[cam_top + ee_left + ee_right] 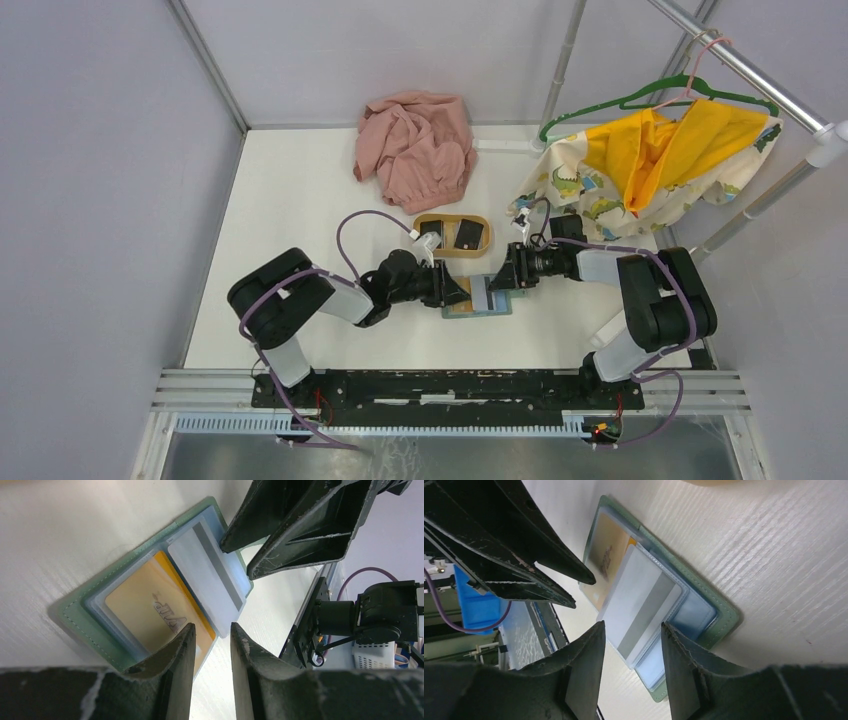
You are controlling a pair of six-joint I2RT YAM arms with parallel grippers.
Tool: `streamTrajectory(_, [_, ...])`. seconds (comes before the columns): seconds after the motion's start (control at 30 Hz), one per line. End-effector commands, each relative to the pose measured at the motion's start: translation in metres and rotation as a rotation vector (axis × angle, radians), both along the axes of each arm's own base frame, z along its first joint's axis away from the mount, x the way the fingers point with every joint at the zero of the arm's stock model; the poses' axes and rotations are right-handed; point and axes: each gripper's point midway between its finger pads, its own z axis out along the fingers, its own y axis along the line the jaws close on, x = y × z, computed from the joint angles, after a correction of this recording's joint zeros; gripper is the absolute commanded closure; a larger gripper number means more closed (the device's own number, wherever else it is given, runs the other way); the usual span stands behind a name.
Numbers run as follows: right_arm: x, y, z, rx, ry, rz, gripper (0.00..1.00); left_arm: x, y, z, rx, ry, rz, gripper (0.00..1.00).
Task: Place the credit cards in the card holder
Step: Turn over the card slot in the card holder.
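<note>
The card holder (pixel 463 310) lies open on the table between my two grippers, grey-green outside (pixel 75 617) and blue-grey inside (pixel 696 612). A gold-tan credit card (pixel 145 602) (pixel 605 555) sits in its left half. A pale card with a grey stripe (pixel 207 577) (pixel 639 602) lies across the middle. The left gripper (pixel 212 627) (pixel 455 290) hovers at the gold card's edge, open, nothing between its fingers. The right gripper (pixel 631 627) (pixel 505 280) stands open just over the pale card's end. Two black credit cards (pixel 431 235) (pixel 466 234) rest in the tray.
The oval tan wooden tray (pixel 452 217) stands just behind the card holder. A pink cloth (pixel 415 148) is heaped at the back. A yellow patterned garment (pixel 650 160) hangs on a green hanger at the back right, by the metal rail (pixel 760 75).
</note>
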Motion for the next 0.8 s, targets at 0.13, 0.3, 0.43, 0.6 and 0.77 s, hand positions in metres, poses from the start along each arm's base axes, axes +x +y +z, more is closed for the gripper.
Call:
streamTrajectory(0.13, [0.001, 0.011, 0.022, 0.151, 0.005, 0.014, 0.49, 0.005, -0.012, 0.013, -0.044, -0.018, -0.015, 0.64])
streamTrajectory(0.3, [0.001, 0.012, 0.026, 0.181, 0.000, 0.011, 0.49, 0.004, -0.013, 0.011, -0.040, -0.013, -0.020, 0.66])
streamTrajectory(0.43, [0.000, 0.013, 0.028, 0.200, 0.008, 0.014, 0.49, 0.004, -0.014, 0.012, -0.046, -0.014, -0.025, 0.66])
streamTrajectory(0.6, [-0.001, 0.015, 0.029, 0.226, 0.025, 0.016, 0.49, 0.002, -0.015, 0.013, -0.054, -0.011, -0.037, 0.74])
streamTrajectory(0.77, [-0.002, 0.016, 0.033, 0.247, 0.025, 0.021, 0.49, 0.001, -0.017, 0.013, -0.067, -0.005, -0.047, 0.75])
